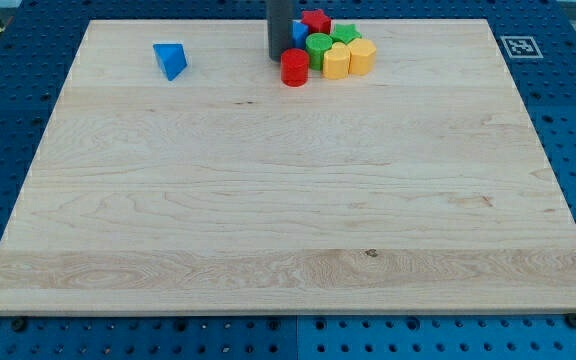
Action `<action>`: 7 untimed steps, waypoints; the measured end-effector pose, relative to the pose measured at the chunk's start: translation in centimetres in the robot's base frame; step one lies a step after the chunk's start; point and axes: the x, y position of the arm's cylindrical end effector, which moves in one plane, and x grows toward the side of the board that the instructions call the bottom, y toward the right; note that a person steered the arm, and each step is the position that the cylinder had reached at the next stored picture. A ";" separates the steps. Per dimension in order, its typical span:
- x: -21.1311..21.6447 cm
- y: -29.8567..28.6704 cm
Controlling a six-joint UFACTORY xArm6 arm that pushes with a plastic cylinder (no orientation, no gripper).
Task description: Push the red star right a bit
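Observation:
The red star [316,21] lies at the view's top in a tight cluster of blocks. Next to it are a green star [345,34], a green cylinder [319,48], a red cylinder [294,68], a yellow block [336,62], a second yellow block [361,56] and a blue block [299,32] partly hidden by the rod. My tip [279,57] rests on the board just left of the cluster, beside the blue block and above-left of the red cylinder. The rod stands left of the red star.
A blue triangular block [170,59] lies alone at the view's top left. The wooden board [288,220] sits on a blue perforated table. A fiducial marker [520,46] is at the board's top right corner.

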 end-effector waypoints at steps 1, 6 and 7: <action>0.0 -1.6; -7.4 -8.7; -7.3 -7.0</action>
